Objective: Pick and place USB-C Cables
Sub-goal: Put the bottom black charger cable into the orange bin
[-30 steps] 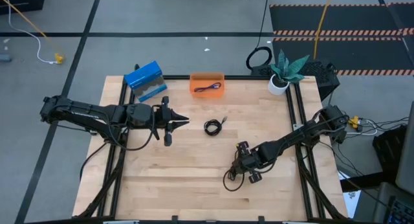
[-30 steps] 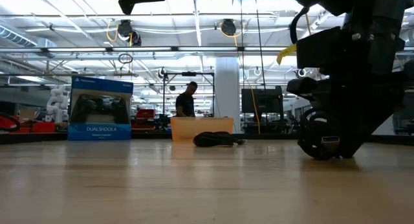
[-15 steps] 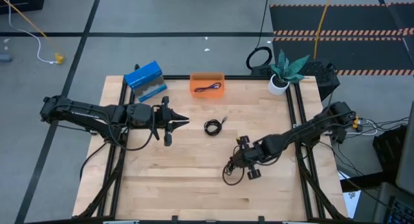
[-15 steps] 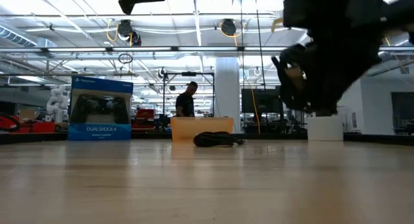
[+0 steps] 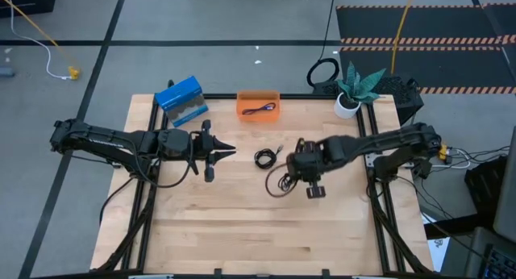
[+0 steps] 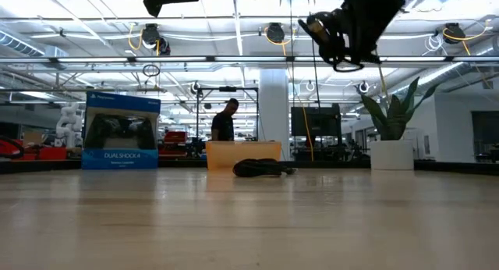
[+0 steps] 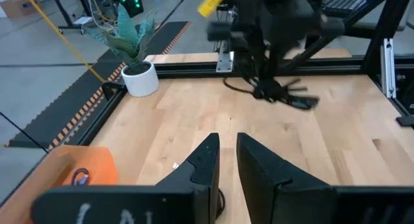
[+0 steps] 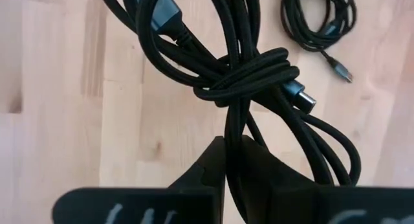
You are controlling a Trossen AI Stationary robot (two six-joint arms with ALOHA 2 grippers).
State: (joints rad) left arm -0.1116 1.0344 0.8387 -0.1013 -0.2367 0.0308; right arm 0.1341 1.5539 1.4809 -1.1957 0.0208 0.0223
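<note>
Tangle (image 8: pixel 249 75) lengthwise from right pincer (image 8: pixel 233 153)

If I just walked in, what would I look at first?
Probably the right gripper, up in the air over the middle of the wooden table, shut on a loose black tangled cable that dangles under it. Just beside it, a small black round coil of cable lies flat on the wood. At the far edge sits a bright orange bin with a purple-blue cable inside.
</note>
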